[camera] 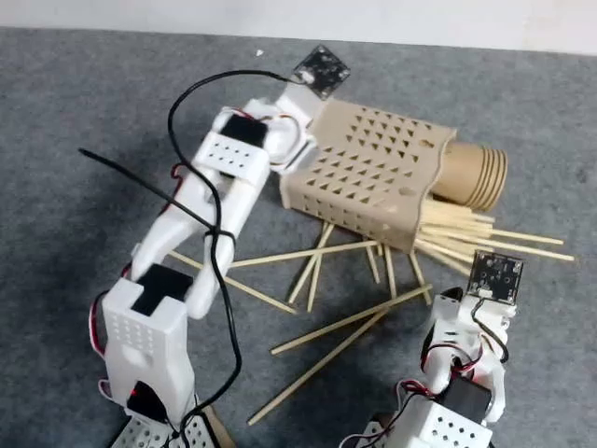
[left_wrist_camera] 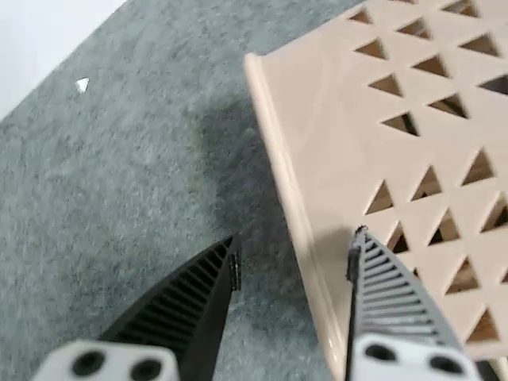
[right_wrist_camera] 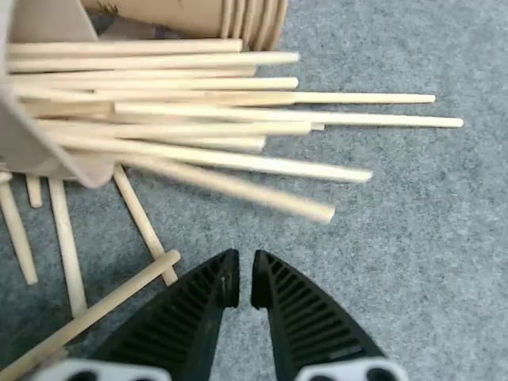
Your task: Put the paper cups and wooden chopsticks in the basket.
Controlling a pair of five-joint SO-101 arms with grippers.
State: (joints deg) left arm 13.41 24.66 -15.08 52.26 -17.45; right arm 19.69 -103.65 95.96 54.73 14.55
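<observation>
Tipped on its side on the grey carpeted bench [camera: 84,84]: beige plastic basket with triangular holes [camera: 373,177], mouth toward 4 o'clock. Hence the spill: stack of brown paper cups [camera: 476,175] half out at 3 o'clock, pale wooden chopsticks [camera: 466,238] fanning from the mouth, loose chopsticks [camera: 326,327] scattered at 6 o'clock. Straddles the basket's edge at 9 o'clock with the left gripper [left_wrist_camera: 295,238] spread wide, probably to right it. Hangs the right gripper [right_wrist_camera: 243,262] near the fanned ends, nearly closed, holding nothing.
</observation>
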